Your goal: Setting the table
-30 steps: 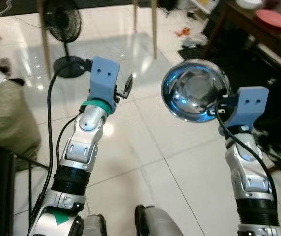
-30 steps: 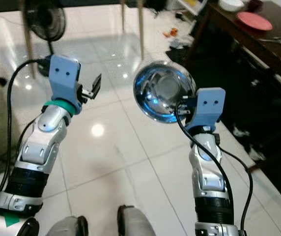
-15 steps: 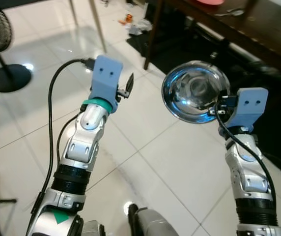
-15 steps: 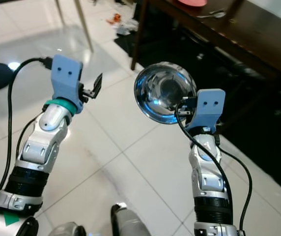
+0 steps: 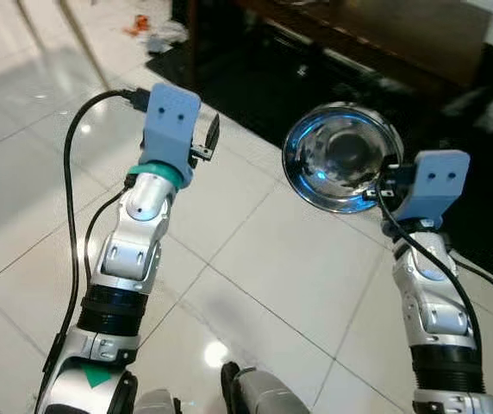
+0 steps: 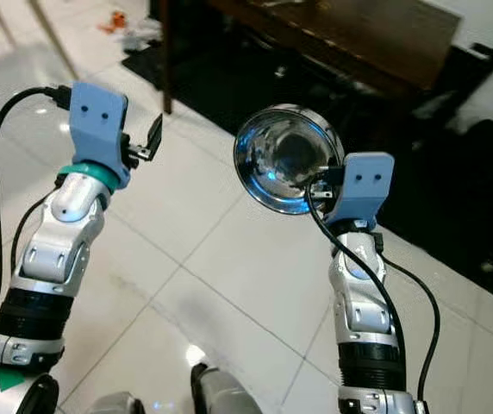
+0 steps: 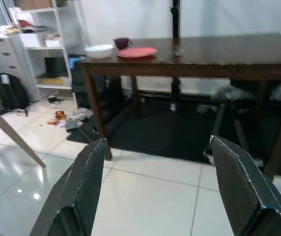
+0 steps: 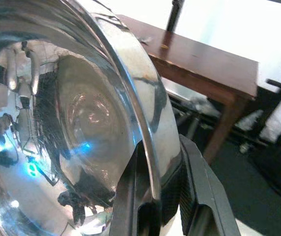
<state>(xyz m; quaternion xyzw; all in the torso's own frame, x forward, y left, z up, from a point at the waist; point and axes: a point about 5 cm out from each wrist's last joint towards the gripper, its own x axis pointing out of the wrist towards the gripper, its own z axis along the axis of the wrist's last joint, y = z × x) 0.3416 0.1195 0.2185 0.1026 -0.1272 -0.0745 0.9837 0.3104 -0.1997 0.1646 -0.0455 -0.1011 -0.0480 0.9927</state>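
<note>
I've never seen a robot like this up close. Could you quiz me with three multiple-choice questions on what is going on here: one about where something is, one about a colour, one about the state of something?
1. Where does the round pink plate lie?
A. on the dark wooden table
B. on the white tiled floor
C. in the left gripper

2. What colour is the blocky housing behind each gripper?
A. red
B. light blue
C. yellow

3. How do the left gripper's two black fingers stand?
A. shut on a spoon
B. shut on the bowl
C. open, holding nothing

Answers:
1 A: the round pink plate rests on the dark wooden table, beside a white bowl.
2 B: the housing is light blue on both arms.
3 C: the left gripper shows a wide gap between its fingers, while the right gripper pinches the rim of the shiny round metal bowl.
</note>
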